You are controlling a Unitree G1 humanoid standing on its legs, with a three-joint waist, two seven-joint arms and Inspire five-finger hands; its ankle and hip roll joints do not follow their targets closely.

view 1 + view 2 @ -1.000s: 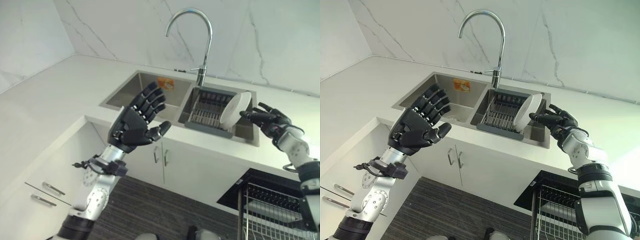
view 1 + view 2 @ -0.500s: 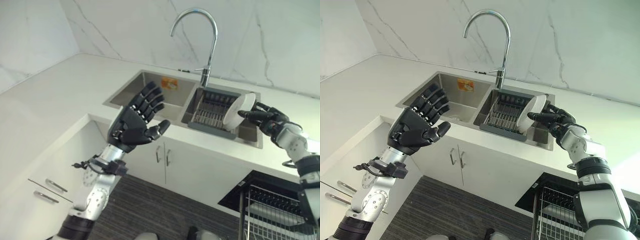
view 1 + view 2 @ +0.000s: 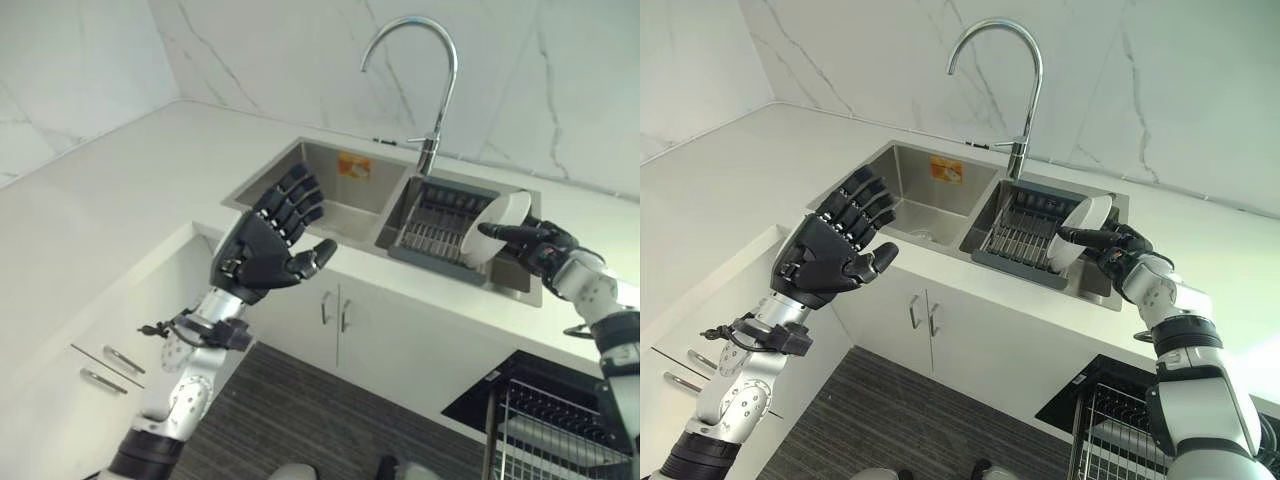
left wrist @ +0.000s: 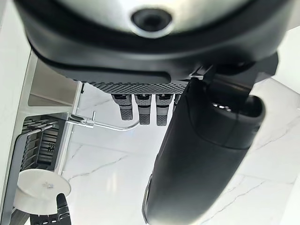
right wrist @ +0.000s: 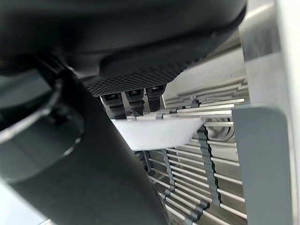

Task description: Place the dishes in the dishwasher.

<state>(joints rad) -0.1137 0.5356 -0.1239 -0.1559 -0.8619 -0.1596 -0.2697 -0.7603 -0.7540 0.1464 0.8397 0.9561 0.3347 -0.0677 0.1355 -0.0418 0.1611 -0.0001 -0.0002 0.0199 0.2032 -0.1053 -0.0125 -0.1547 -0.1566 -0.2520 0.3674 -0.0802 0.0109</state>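
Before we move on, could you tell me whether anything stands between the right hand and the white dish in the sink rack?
Nothing visible does: the right hand already has its fingers on the white dish standing in the sink rack.

left basin [image 3: 330, 195]: open | right: rack [image 3: 436, 222] (faucet [image 3: 425, 75] overhead)

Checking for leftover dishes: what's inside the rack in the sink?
One white plate stands on edge in the rack, with the right hand open at its rim. The bars beside it look bare; behind the plate is hidden.

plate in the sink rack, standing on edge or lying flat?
On edge. The white plate stands upright in the dark rack in the sink's right basin, and the right hand is open at its rim.
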